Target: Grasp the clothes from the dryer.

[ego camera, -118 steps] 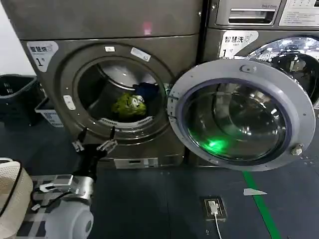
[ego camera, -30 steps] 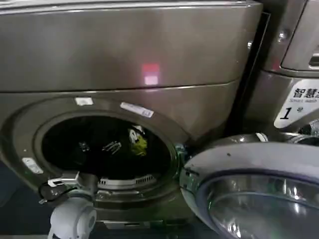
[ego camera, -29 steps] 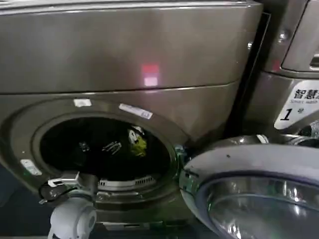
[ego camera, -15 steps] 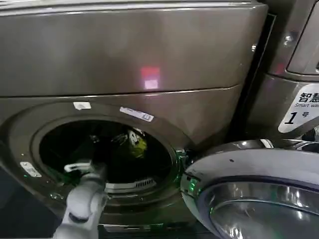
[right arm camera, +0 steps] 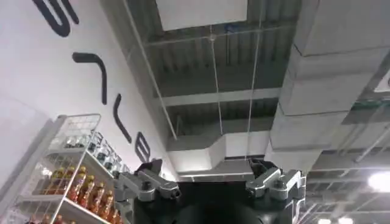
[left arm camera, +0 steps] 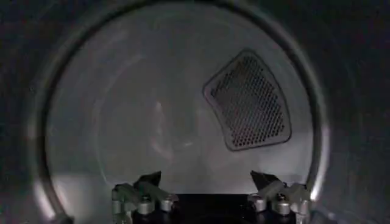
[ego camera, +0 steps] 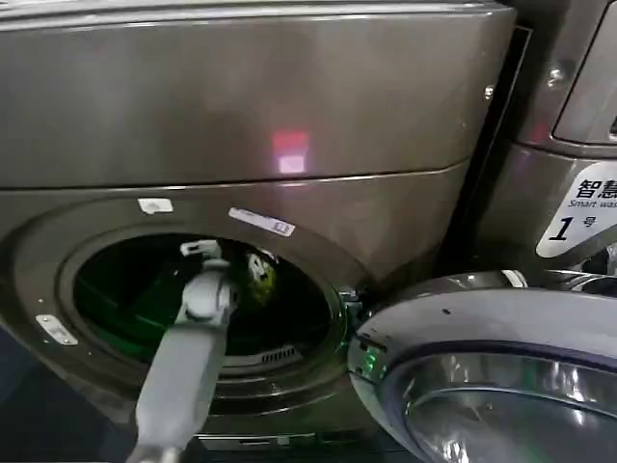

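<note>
The step in hand is the reach into the large dark bronze-grey front-loading dryer (ego camera: 289, 96). In the head view the robot's left arm is rising from the lower left of the frame and is passing through the round porthole, with the left gripper (ego camera: 206, 253) sitting in the upper middle of the opening. In the left wrist view the left gripper (left arm camera: 207, 193) is showing its two fingers wide apart at the lower edge, holding nothing, and it is facing the pale back wall of the drum with a dark perforated vent panel (left arm camera: 247, 100) in the upper right of the frame.

The small bundle of yellow-green fabric with white marks (ego camera: 258, 273) is lying inside the drum, just to the right of the gripper. I cannot see the dark navy garment.

The silver-rimmed round glass door (ego camera: 482, 367) is standing open at the lower right.

The right gripper (right arm camera: 208, 182) is pointing up toward a ceiling, fingers spread and empty, so this arm is waiting.

The next move, I think, is asking the left gripper to turn toward the bundle and to close on it.
</note>
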Robot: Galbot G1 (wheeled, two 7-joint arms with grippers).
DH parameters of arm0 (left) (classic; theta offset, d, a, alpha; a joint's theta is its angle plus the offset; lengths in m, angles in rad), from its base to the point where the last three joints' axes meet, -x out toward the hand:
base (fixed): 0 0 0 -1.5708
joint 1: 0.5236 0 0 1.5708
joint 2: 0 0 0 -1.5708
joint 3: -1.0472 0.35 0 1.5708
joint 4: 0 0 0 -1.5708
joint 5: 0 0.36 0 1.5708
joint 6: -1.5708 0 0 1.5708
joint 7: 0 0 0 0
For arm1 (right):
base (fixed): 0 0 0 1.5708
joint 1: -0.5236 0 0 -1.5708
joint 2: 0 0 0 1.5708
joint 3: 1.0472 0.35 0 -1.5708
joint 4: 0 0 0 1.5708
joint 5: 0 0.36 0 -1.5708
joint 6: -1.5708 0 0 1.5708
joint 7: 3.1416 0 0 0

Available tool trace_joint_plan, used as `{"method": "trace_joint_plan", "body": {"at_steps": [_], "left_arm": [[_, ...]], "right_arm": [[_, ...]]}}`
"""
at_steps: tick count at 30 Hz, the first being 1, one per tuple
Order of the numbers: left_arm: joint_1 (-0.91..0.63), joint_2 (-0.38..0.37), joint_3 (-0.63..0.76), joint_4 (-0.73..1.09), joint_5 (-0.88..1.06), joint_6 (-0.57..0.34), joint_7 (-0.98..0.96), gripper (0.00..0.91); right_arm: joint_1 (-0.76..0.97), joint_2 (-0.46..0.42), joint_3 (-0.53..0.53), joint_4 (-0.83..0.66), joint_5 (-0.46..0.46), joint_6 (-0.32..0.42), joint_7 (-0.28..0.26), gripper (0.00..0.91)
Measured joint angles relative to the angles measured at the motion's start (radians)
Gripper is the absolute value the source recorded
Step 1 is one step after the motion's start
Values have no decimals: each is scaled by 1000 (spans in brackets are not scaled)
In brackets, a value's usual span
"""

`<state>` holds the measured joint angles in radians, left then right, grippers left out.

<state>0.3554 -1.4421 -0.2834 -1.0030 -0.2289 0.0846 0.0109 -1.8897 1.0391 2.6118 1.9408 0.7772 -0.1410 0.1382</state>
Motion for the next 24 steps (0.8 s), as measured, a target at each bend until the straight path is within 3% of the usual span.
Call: {"method": "trace_joint_plan", "body": {"at_steps": [8,18,24], "left_arm": [[-171,25,87,297,120,-38,293,907],[-363,42,248,606,498,-176,713,907],[-437,39,316,673,734,-143,816,907]], "right_arm": [[-5,-3,-2,-14,5,19,-6,907],[0,-3,-15,2,7,27,-5,907],[-7,3,-11,1,7,29,-6,907]]}}
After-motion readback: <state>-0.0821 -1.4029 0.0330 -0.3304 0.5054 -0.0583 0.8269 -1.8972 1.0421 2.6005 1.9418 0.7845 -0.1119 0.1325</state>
